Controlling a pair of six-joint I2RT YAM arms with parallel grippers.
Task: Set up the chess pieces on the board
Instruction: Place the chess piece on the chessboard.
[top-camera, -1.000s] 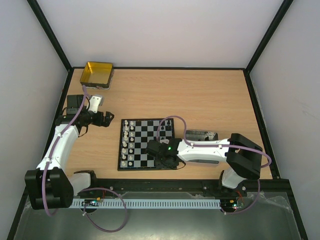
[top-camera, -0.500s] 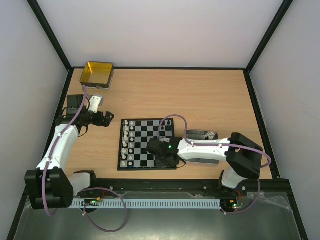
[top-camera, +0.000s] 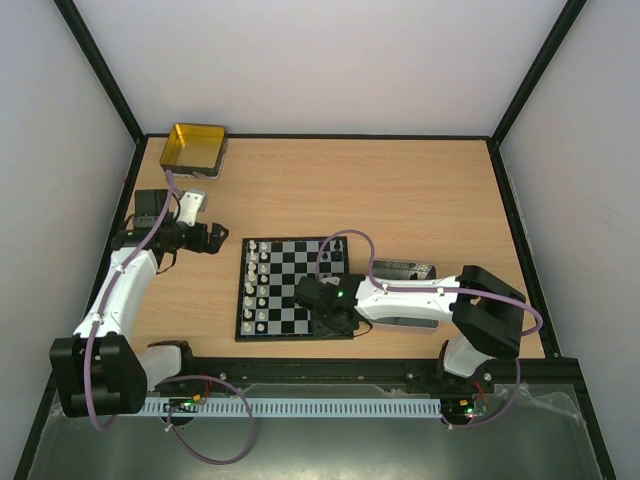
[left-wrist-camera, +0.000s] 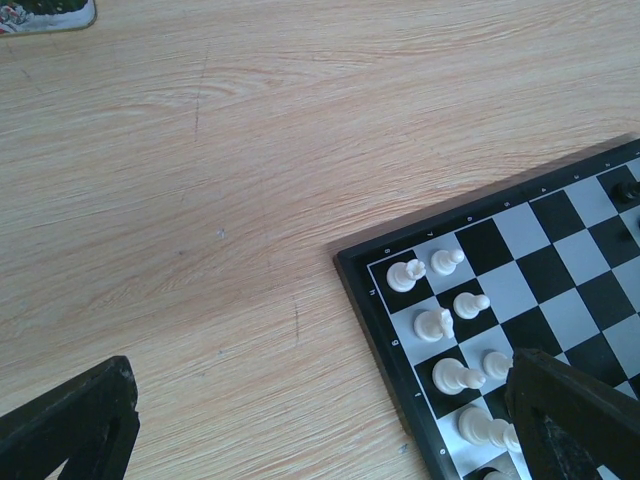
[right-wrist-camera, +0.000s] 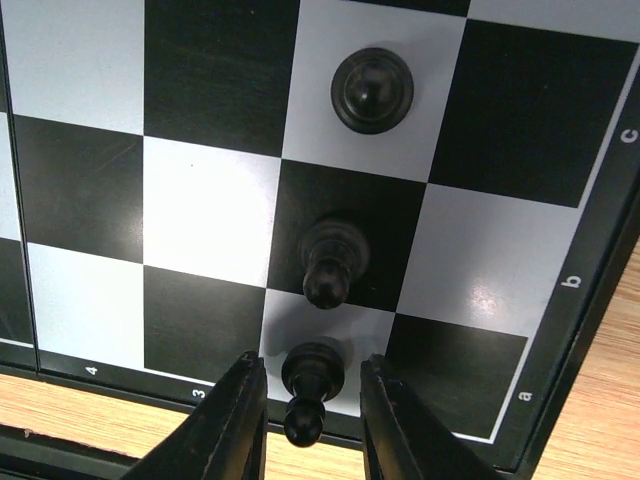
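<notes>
R end effector (right-wrist-camera: 311, 360) straddles blk pawn (right-wrist-camera: 312, 392) (not touching) on board (right-wrist-camera: 205, 215).

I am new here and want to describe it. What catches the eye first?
The chequered board lies in the middle of the table, white pieces lined along its left side. At its near right corner the right gripper straddles a black piece, a gap on each side. A gold tin sits at the table's far left corner.

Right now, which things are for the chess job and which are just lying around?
For the job: board, white pieces, black pieces, grey tray, right gripper straddling a black pawn.
Just lying about: gold tin.
</notes>
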